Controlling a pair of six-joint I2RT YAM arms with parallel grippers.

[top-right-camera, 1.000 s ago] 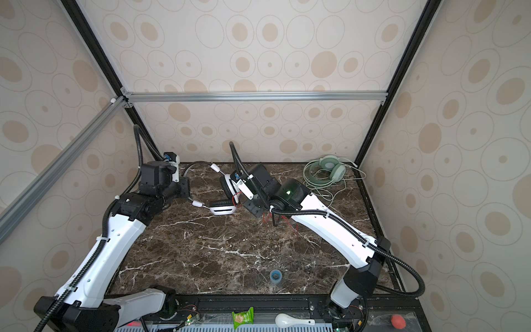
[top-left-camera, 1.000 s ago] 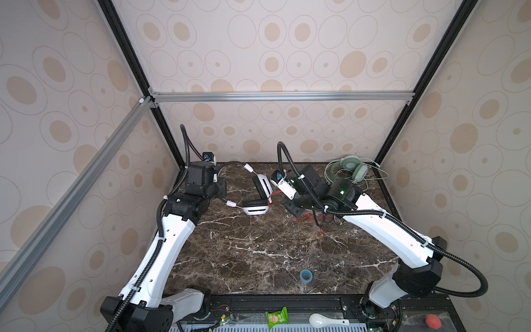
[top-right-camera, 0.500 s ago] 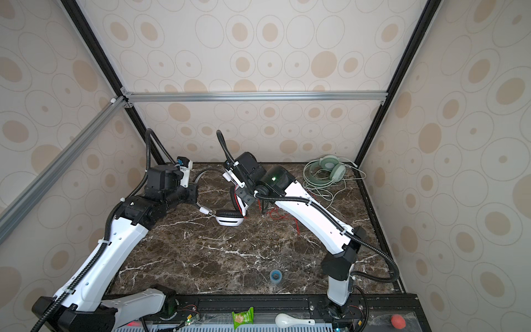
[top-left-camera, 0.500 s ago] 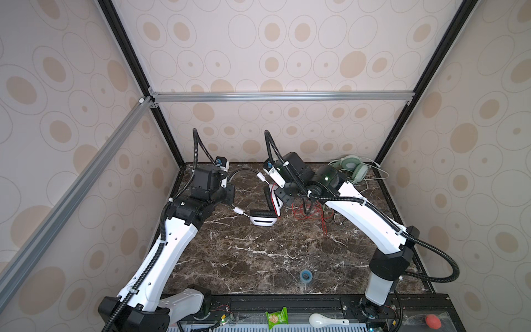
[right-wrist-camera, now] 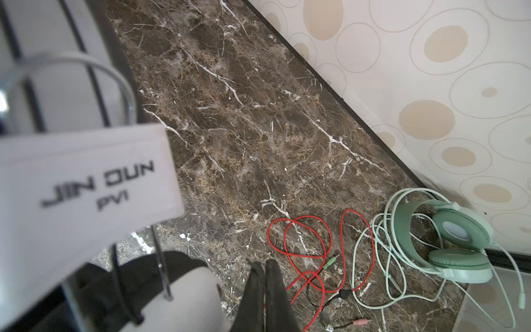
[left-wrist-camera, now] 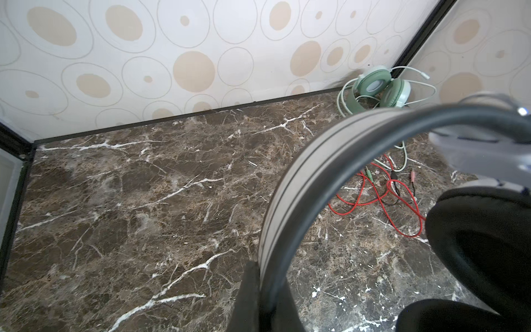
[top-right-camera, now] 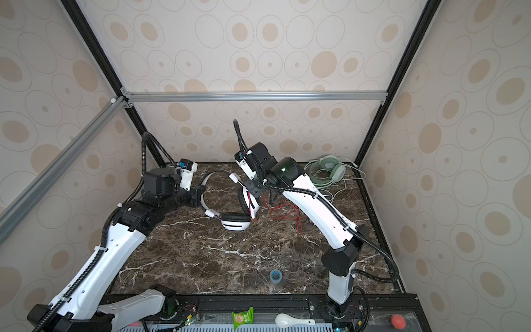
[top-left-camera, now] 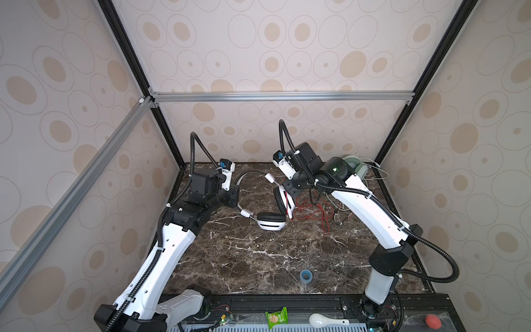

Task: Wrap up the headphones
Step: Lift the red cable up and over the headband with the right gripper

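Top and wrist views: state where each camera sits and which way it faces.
Top views: high in front, looking down over the table; left arm, right arm show.
Left wrist: on left arm, facing the back-right corner; its fingers pinch the white headphones.
Right wrist: on right arm, facing that corner; its shut fingers show.
Shared: both wrist views show mint headphones and red cord.

Mint headphones (right-wrist-camera: 457, 260), red cord (right-wrist-camera: 298, 218), brown marbled table (top-left-camera: 258, 258).
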